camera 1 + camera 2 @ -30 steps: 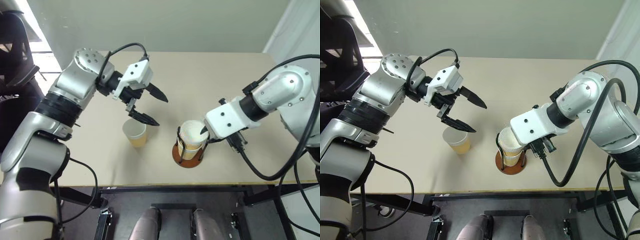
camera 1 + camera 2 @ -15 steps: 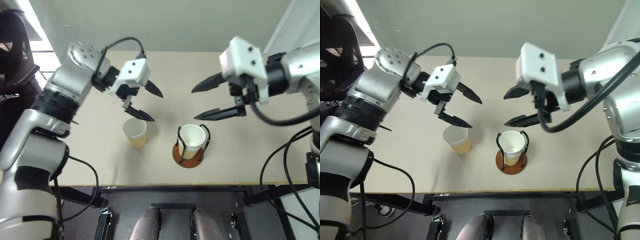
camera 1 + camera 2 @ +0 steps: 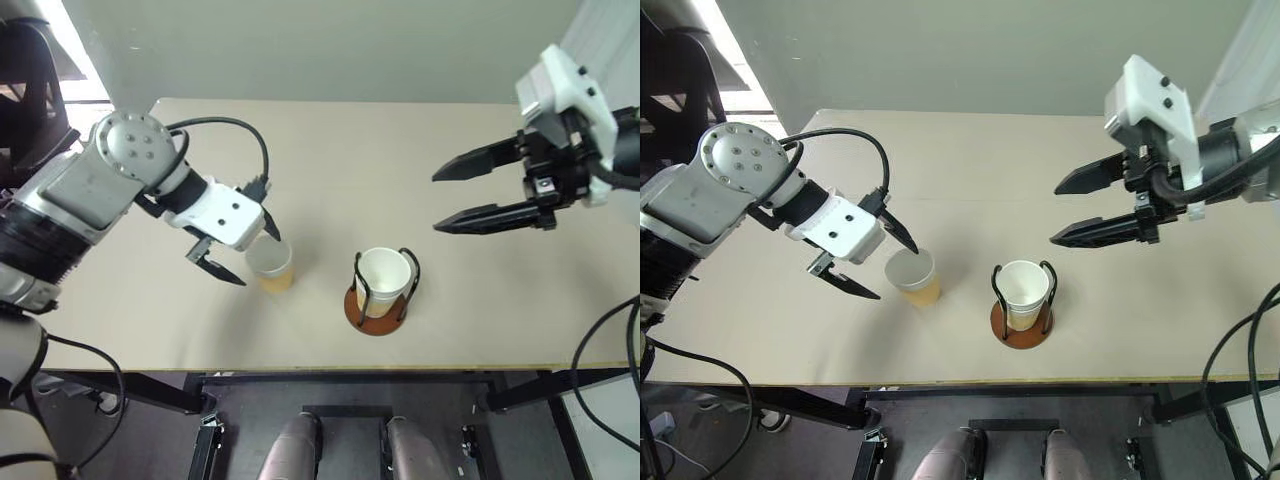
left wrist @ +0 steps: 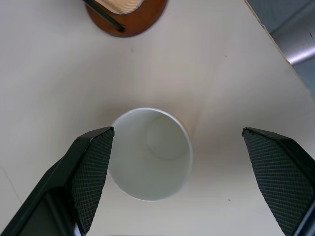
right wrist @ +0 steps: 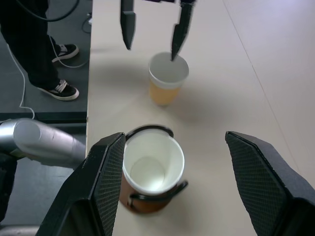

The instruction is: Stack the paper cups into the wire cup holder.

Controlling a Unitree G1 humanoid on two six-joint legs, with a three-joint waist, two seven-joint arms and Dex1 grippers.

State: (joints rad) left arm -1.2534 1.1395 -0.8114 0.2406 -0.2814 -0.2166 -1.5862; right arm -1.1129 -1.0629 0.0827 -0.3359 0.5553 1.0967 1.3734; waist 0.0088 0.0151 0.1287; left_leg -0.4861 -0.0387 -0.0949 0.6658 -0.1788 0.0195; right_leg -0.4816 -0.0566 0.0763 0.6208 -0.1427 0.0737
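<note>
Nearest the front edge of the worktop (image 3: pixel 150 330), the wire cup holder (image 3: pixel 378 296) stood on its reddish-brown disc base, with cups (image 3: pixel 384 278) already nested upright between its two black wire loops; the topmost showed an empty white interior, and the number stacked beneath could not be read. Just beside the holder, on the robot's left, the one loose cup (image 3: pixel 270 265) stood upright and empty on the worktop. Over it hung the left gripper (image 3: pixel 240 254), pointing steeply downward with its fingers spread wide, one finger (image 4: pixel 91 164) at the rim and the other well clear, nothing held. Farther back and higher, the right gripper (image 3: pixel 482 190) was raised well apart from the holder, its fingers apart and empty. Closing off-centre would likely push the light cup sideways or tip it before the far finger arrived; too firm a squeeze could crumple the thin wall, so that the cup would not seat in the stack.
</note>
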